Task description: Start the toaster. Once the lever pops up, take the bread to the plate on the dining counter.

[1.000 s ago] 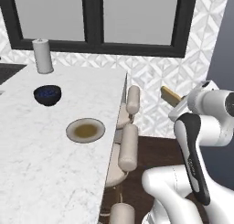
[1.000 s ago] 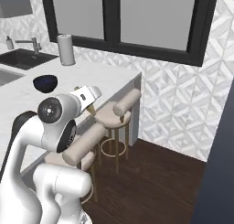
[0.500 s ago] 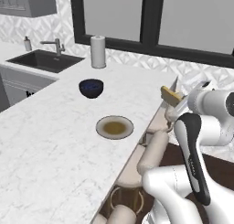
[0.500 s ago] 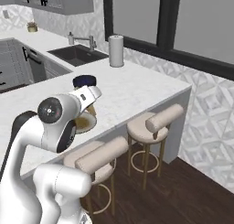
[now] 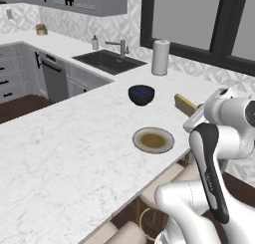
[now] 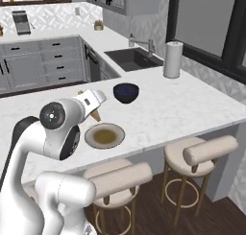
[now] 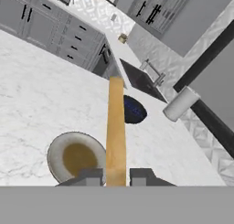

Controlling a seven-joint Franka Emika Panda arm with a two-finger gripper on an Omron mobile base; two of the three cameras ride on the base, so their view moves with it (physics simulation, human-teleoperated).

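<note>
Dining counter, plate, end effector gripping bread

You get even, bright rendered light; shadows faint, no glare; all views soft, slightly pixelated.

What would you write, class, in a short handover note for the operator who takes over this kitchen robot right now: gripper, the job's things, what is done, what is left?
Gripper: shut on the bread, held edge-on between the fingers, up in the air.
Plate: bare, on the dining counter near its stool-side edge, below and just beside the bread in the hand view. A dark blue bowl sits beyond it.
Done: the bread is out of the toaster and has been carried to the dining counter.
Left: bring the bread over the plate, lower it, open the gripper and pull back.
</note>
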